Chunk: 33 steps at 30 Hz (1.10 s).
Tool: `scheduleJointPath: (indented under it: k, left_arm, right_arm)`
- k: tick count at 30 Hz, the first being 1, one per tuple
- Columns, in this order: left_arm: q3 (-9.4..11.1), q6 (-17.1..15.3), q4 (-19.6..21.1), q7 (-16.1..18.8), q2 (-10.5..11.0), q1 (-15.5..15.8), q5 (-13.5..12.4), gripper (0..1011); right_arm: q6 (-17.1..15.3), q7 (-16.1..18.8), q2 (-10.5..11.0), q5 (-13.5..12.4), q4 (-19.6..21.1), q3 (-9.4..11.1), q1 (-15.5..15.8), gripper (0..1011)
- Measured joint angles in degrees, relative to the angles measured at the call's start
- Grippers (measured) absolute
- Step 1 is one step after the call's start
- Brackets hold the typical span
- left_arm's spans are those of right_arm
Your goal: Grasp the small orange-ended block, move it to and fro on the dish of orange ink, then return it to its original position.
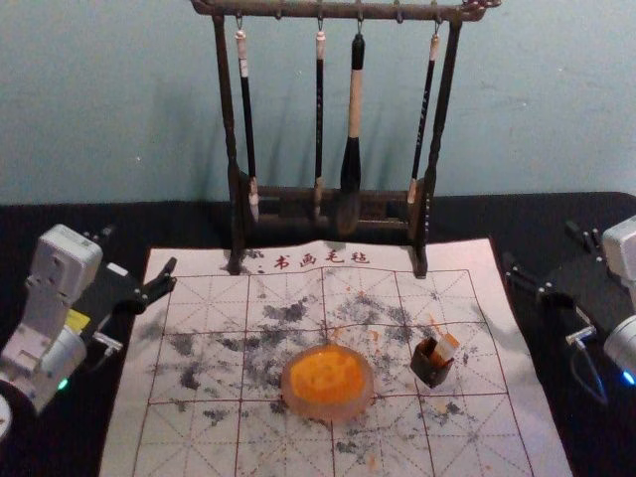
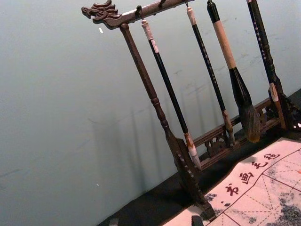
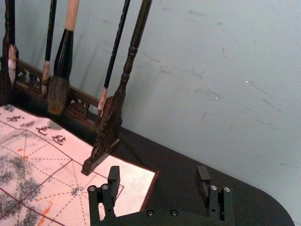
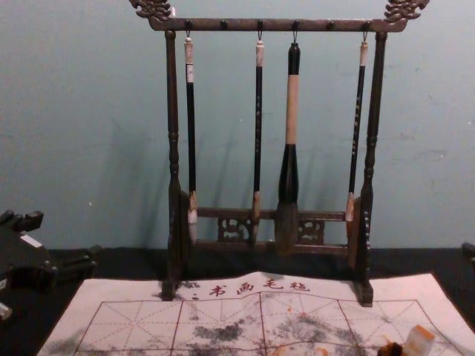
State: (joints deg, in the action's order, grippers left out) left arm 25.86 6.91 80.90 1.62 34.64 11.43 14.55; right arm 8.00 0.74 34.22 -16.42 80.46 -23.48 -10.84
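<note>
1. I set my clock on the dish of orange ink (image 1: 328, 383), with 12 towards the brush rack (image 1: 328, 204). The small orange-ended block (image 1: 446, 348) leans in a little dark pot (image 1: 431, 364) near 3 o'clock, orange end up and tilted towards 1.
2. My right gripper (image 1: 542, 244) is out at about 2 o'clock, beyond the edge of the mat (image 1: 204, 437). Its two fingers stand wide apart with nothing between them.
3. My left gripper (image 1: 139, 250) is out at about 10 o'clock, its fingers also well spread and holding nothing. I count it as parked.
4. Progress, as I read it: no grasp is in hand, and no stroke on the ink is under way. The orange on the block doesn't settle whether it has been dipped, so I can't tell a start from a finish by this alone. I lean towards the start.
5. If so, everything is left: pinch the block, lift it clear, carry it towards the dish, work it to and fro, and put it back in the pot.
6. The right arm looks the natural choice. The pot seems light enough to tip or drag if I close off-centre.
</note>
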Motion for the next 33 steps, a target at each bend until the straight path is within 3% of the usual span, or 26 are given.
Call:
scheduleJointPath:
  k: [12,20,33]
  left_arm:
    - [0.0,0.0,0.0,0.0,0.0,0.0,0.0,1001]
    - [0.0,0.0,0.0,0.0,0.0,0.0,0.0,1001]
    - [0.0,0.0,0.0,0.0,0.0,0.0,0.0,1001]
  right_arm:
    - [2.0,5.7,1.0,-4.4,2.6,3.5,3.4,1000]
    - [1.6,9.3,2.7,-7.1,7.0,5.6,7.7,1000]
    - [1.3,14.7,2.8,-9.4,10.7,6.5,12.1,1000]
